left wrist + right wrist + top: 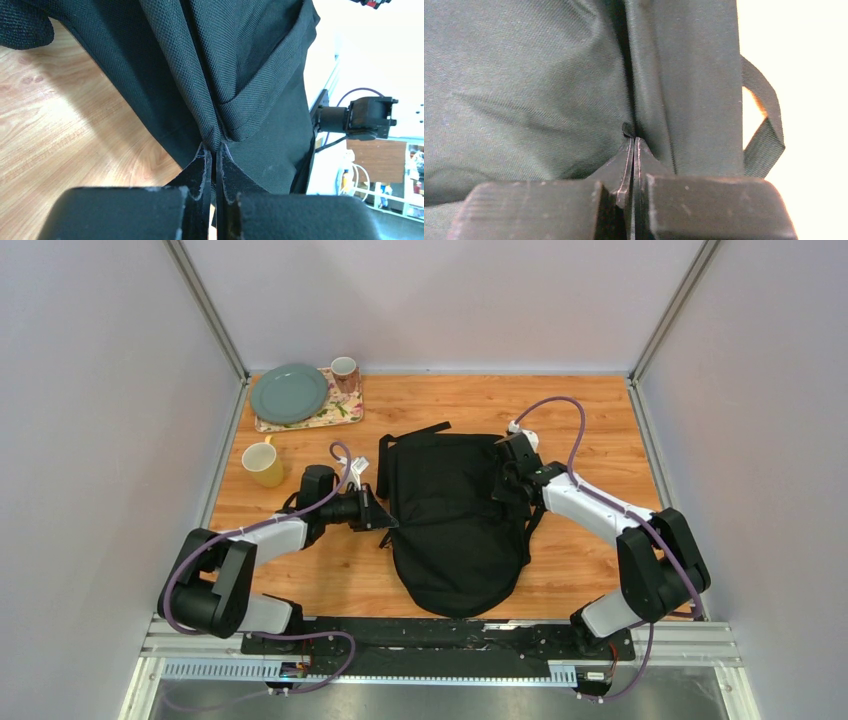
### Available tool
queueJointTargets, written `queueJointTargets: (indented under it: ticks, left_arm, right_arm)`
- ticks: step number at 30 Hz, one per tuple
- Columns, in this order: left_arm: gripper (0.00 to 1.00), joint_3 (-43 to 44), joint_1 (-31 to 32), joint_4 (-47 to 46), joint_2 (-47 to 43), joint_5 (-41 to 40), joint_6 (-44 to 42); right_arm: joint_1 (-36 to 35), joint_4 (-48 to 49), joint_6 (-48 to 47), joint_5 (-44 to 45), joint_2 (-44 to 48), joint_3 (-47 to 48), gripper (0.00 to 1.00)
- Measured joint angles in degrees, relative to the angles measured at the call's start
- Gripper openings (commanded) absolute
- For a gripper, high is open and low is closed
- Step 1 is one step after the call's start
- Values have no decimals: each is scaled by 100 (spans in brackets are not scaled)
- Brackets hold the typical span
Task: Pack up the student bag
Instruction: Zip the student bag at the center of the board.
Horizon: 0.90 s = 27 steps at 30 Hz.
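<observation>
The student bag [455, 525], a large black fabric backpack, lies flat in the middle of the wooden table, rounded end toward the arms. My left gripper [385, 520] is at the bag's left edge. In the left wrist view this gripper [215, 148] is shut, pinching a gathered fold of the bag's cloth [220, 75] between its fingertips. My right gripper [510, 485] presses on the bag's right edge. In the right wrist view it [633, 140] is shut on a small nub of the bag's fabric [549, 90], with a strap loop [769, 130] hanging to the right.
A yellow mug [263, 464] stands left of the bag, close to my left arm. At the back left, a floral tray [343, 410] carries a green plate [288, 392] and a pink mug [344, 370]. Metal frame posts and grey walls bound the table.
</observation>
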<state>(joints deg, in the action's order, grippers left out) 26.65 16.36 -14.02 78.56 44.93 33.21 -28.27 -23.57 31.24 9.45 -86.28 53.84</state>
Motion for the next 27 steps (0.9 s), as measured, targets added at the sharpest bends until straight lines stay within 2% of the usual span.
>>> queueJointTargets:
  ticks: [10, 11, 12, 13, 15, 20, 24, 27]
  left_arm:
    - [2, 188, 55, 546, -201, -188, -466]
    - [7, 190, 55, 560, -203, -195, -481]
    - [13, 190, 55, 566, -201, -195, -490]
    - [22, 190, 52, 573, -203, -195, -503]
    - [29, 190, 42, 625, -205, -203, -546]
    - [40, 188, 4, 911, -372, -225, -597]
    - [42, 160, 4, 1032, -726, -236, -614]
    - [42, -103, 4, 885, -1045, -227, -551]
  right_arm:
    - [116, -186, -205, 208, 120, 13, 1]
    - [118, -219, -216, 210, 168, 13, 6]
    - [122, -240, -219, 210, 221, 13, 20]
    - [133, -260, -225, 210, 269, 13, 27]
    - [205, -310, -280, 260, 409, 11, 41]
    - [573, -538, -350, 289, 866, 13, 43]
    - [754, -645, -315, 15, 1239, -144, 44]
    - [780, -629, -188, -413, 1676, -629, 43]
